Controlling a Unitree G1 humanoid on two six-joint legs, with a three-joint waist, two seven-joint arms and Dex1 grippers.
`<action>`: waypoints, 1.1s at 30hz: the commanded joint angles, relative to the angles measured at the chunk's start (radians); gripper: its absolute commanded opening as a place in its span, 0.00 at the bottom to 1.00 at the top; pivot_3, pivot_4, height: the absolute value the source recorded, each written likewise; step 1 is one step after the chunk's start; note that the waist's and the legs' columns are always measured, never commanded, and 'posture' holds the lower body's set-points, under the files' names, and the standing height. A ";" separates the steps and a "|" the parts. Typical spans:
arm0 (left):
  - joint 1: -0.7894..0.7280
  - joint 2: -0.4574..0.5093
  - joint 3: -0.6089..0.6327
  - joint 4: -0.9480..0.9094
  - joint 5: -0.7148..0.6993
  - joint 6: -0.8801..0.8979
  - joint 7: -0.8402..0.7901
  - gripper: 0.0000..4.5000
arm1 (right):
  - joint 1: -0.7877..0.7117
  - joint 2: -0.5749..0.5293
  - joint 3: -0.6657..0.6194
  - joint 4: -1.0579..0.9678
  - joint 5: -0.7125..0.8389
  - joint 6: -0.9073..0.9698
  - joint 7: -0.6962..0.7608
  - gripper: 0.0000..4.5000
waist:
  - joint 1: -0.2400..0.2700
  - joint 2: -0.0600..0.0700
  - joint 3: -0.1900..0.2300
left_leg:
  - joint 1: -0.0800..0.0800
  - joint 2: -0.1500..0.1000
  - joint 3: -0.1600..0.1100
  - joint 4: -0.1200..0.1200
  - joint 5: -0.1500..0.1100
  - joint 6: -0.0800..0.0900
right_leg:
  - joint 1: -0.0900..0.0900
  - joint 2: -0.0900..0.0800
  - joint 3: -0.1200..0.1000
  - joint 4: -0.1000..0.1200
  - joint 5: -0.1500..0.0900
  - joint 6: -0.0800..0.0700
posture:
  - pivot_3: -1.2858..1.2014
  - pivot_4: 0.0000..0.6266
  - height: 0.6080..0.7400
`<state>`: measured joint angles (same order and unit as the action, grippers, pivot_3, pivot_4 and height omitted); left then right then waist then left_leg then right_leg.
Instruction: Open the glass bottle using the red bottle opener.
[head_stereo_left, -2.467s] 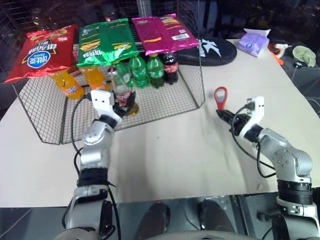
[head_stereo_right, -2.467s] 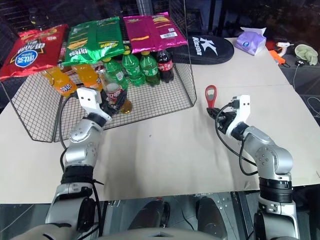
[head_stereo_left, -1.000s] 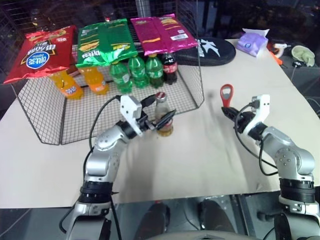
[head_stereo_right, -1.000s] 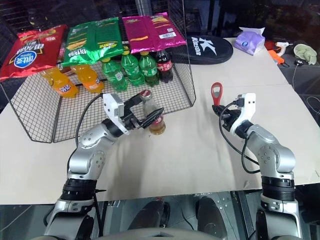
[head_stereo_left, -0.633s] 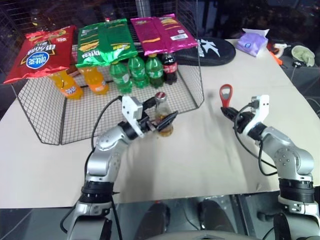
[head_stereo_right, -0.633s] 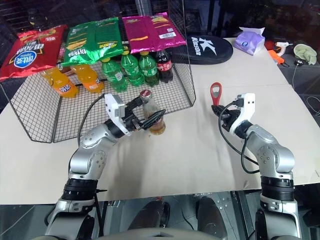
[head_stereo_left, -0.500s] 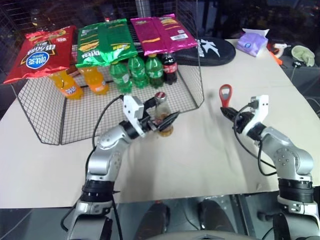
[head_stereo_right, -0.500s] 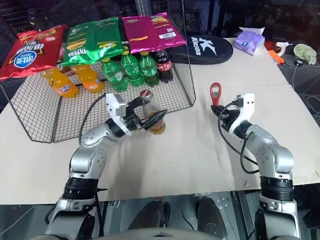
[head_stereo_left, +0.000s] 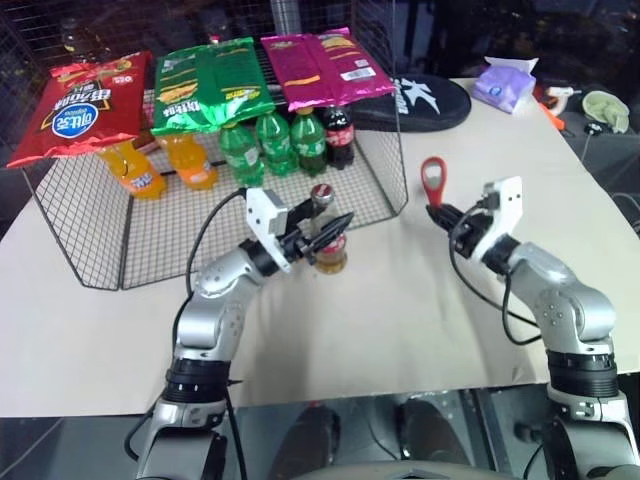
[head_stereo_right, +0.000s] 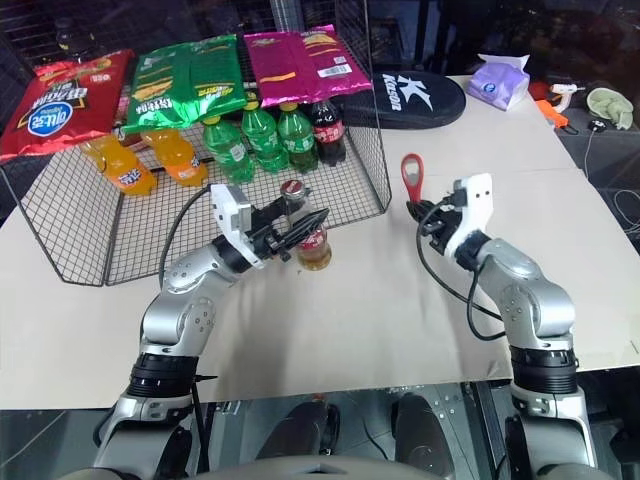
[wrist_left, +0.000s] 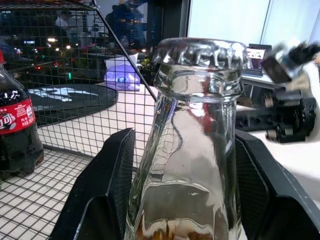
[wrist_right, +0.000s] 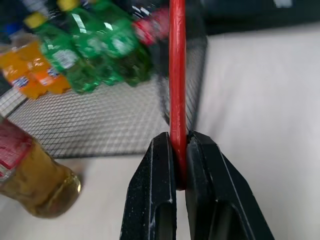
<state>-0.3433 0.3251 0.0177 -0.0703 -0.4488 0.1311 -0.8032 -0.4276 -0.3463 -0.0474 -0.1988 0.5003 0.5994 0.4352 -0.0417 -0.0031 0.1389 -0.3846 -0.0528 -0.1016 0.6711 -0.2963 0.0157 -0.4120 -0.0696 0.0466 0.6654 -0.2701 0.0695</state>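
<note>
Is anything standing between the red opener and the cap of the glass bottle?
Nothing visible. The right tool holds the opener upright, off to the bottle's right. Only bare table lies between it and the bottle, which stands between the left tool's fingers, cap still on.

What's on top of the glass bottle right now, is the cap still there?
A crimped metal cap sits on the glass bottle. Nothing is above it; the red bottle opener is off to the side. The rim under the cap is hidden.

Head stereo looks down; wrist cameras close.
</note>
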 joint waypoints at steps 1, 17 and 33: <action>0.004 0.004 -0.011 -0.038 0.014 -0.017 0.000 0.48 | -0.042 0.008 0.132 -0.054 -0.164 -0.196 0.022 0.00 | 0.000 0.000 0.000 | 0.000 0.000 0.000 0.000 0.000 0.000 | 0.000 0.000 0.000 0.000 0.000 0.000 | 0.52 0.24 1.00; -0.010 -0.008 -0.012 -0.005 0.019 -0.033 -0.001 0.48 | -0.055 -0.023 0.369 0.277 -0.719 -1.011 -0.032 0.00 | 0.001 0.000 0.000 | 0.001 -0.001 0.000 0.001 0.000 0.000 | 0.001 0.000 0.000 0.000 0.000 0.000 | 0.52 0.24 1.00; -0.011 -0.014 -0.013 0.012 0.018 -0.038 -0.008 0.48 | -0.156 0.031 0.353 0.399 -0.815 -1.166 -0.118 0.00 | 0.001 0.000 0.000 | 0.001 0.000 0.000 0.001 0.000 -0.001 | 0.001 0.000 0.000 0.000 0.000 0.000 | 0.52 0.24 1.00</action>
<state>-0.3463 0.3133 0.0082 -0.0578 -0.4327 0.1034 -0.8076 -0.5632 -0.3078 0.3108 0.2166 -0.2994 -0.5282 0.3203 -0.0409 -0.0035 0.1386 -0.3836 -0.0532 -0.1017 0.6720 -0.2960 0.0152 -0.4106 -0.0694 0.0464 0.6650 -0.2702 0.0695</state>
